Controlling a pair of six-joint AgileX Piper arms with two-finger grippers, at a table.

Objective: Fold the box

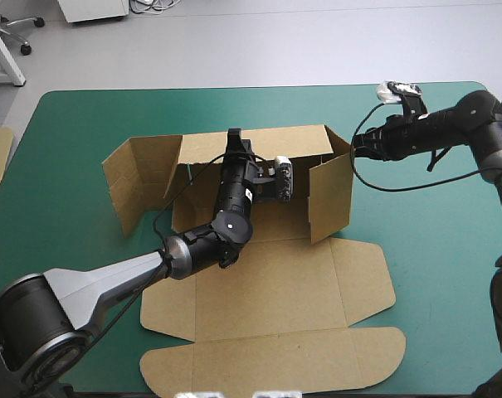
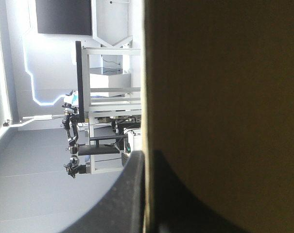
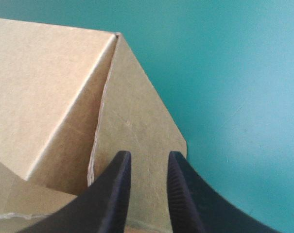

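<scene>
While 3 walls of the box (image 1: 267, 290) stand raised on the teal-green tabletop (image 1: 433, 249), both hands work at its far side.

The left hand (image 1: 233, 135), reaching in over the box's floor, is clamped on the top edge of the back wall, with the board between its black fingers (image 2: 127, 199). The right hand (image 3: 146, 160) sits outside the box's far right corner with a narrow gap between its tips and nothing pinched; I cannot tell whether it touches the board. The lid lies flat on the near side of the box. As I judge it, a hard pull on the back wall could drag the whole light sheet or buckle a crease. An off-centre push could swing the right wall outward so it drops flat.
</scene>
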